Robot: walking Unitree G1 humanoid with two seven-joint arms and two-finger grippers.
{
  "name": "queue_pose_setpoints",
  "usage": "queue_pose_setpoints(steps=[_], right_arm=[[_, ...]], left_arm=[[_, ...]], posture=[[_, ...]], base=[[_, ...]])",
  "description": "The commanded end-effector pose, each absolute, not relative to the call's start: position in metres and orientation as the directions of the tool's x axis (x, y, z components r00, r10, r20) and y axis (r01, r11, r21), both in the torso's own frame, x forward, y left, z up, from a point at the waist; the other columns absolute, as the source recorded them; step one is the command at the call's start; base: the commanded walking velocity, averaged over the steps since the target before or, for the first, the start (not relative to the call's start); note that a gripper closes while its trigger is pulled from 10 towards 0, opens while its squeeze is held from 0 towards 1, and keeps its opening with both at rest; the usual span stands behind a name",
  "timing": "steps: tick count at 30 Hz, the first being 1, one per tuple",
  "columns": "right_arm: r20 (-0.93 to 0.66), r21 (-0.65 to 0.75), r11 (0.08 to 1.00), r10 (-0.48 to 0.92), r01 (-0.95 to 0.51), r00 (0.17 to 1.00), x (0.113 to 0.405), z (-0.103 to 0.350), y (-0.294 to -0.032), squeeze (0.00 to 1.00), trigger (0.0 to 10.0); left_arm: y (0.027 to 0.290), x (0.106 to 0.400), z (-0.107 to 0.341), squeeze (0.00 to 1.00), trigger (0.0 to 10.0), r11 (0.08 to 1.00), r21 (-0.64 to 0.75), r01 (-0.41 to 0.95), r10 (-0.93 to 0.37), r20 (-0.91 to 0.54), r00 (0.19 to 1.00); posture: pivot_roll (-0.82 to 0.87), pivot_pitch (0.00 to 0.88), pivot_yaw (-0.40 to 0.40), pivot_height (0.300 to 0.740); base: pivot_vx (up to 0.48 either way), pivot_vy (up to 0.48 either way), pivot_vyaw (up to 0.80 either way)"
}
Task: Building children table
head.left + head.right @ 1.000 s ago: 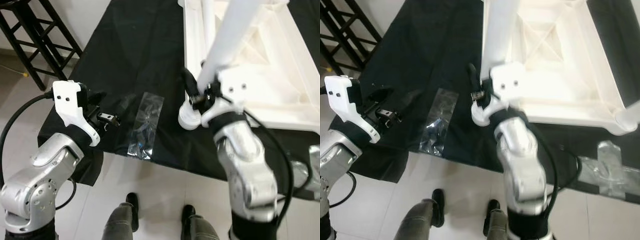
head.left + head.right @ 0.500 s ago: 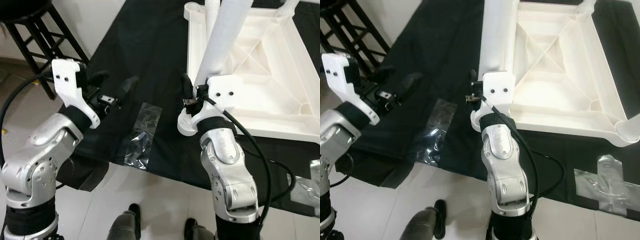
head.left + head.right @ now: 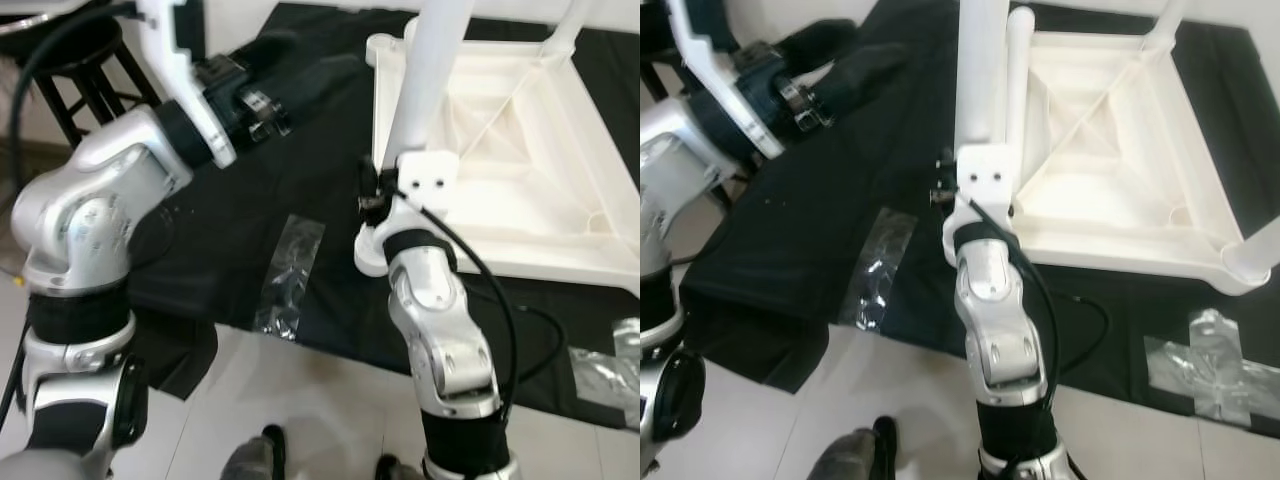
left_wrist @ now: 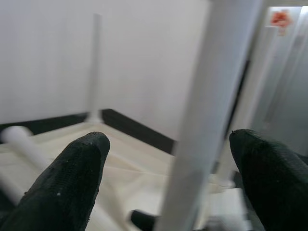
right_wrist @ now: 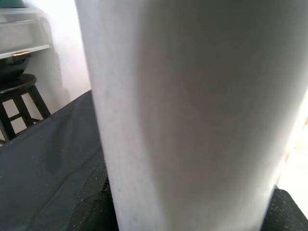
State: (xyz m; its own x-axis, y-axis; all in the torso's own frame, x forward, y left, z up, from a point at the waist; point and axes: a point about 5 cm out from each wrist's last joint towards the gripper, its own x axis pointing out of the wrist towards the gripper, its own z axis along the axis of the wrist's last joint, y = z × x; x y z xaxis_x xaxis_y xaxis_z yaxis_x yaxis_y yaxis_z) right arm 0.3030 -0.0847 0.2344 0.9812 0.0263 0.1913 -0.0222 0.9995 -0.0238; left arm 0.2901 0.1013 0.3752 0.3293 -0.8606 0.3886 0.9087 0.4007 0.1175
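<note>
Right gripper [image 3: 372, 190] upright, clasping white table leg [image 3: 425, 75].

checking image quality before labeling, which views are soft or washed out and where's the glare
Right wrist view: the white leg sits so close it is soft and featureless. Left wrist view: the black fingers and the leg are blurred. Left eye view: the upturned tabletop is bright, with glare on the plastic bag; the left gripper is slightly smeared.

Matt white plastic table [image 3: 520, 150] lies on matt black cloth [image 3: 280, 180] beside a glossy clear bag [image 3: 288, 270].
</note>
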Motion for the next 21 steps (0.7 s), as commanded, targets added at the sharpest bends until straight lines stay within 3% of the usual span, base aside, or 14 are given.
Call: queue_pose_setpoints(steps=[1,2,7,8,9,18,19,20,21], right_arm=[[-0.099,-0.014,0.999,-0.038,0.037,0.994,0.311,0.177,-0.091,0.00,10.0],[-0.095,-0.012,0.999,-0.038,0.037,0.995,0.313,0.178,-0.088,0.00,10.0],[-0.087,-0.006,0.999,-0.038,0.038,0.995,0.317,0.179,-0.084,0.00,10.0],[-0.079,-0.002,0.999,-0.038,0.038,0.996,0.320,0.181,-0.083,0.00,10.0],[-0.070,0.001,0.999,-0.036,0.037,0.997,0.323,0.182,-0.083,0.00,10.0],[-0.049,0.021,1.000,-0.019,0.020,0.999,0.328,0.188,-0.078,0.00,10.0],[-0.047,0.025,1.000,-0.014,0.016,0.999,0.328,0.188,-0.077,0.00,10.0],[-0.046,0.027,1.000,-0.010,0.011,0.999,0.329,0.188,-0.076,0.00,10.0],[-0.046,0.027,1.000,-0.010,0.011,0.999,0.329,0.188,-0.076,0.00,10.0]], left_arm=[[0.091,0.289,0.377,0.00,10.0,0.299,0.112,0.948,-0.902,0.359,0.242],[0.082,0.288,0.382,0.00,10.0,0.209,0.125,0.970,-0.928,0.337,0.157],[0.069,0.289,0.386,0.00,10.0,0.103,0.164,0.981,-0.958,0.280,0.054],[0.061,0.293,0.385,1.00,10.0,0.076,0.160,0.984,-0.968,0.248,0.034],[0.055,0.298,0.384,1.00,10.0,0.064,0.180,0.982,-0.976,0.215,0.024],[0.038,0.319,0.385,1.00,10.0,0.114,0.224,0.968,-0.984,0.163,0.078],[0.036,0.320,0.384,0.34,10.0,0.102,0.236,0.966,-0.988,0.139,0.070],[0.034,0.321,0.382,0.00,10.0,0.090,0.240,0.967,-0.990,0.124,0.061],[0.034,0.321,0.382,0.00,10.0,0.090,0.240,0.967,-0.990,0.124,0.061]], posture=[[0.10,0.228,0.075,0.740],[0.10,0.218,0.078,0.740],[0.09,0.213,0.084,0.740],[0.09,0.204,0.091,0.740],[0.08,0.202,0.093,0.740],[0.08,0.190,0.095,0.740],[0.08,0.186,0.094,0.740],[0.08,0.186,0.094,0.740],[0.08,0.186,0.094,0.740]], base=[[0.000,0.000,0.00],[0.000,0.000,0.00],[0.000,0.000,0.00],[0.000,0.000,0.00],[0.000,0.000,0.00],[0.000,0.000,0.00],[0.000,0.000,0.00],[0.000,0.000,0.00],[0.000,0.000,0.00]])
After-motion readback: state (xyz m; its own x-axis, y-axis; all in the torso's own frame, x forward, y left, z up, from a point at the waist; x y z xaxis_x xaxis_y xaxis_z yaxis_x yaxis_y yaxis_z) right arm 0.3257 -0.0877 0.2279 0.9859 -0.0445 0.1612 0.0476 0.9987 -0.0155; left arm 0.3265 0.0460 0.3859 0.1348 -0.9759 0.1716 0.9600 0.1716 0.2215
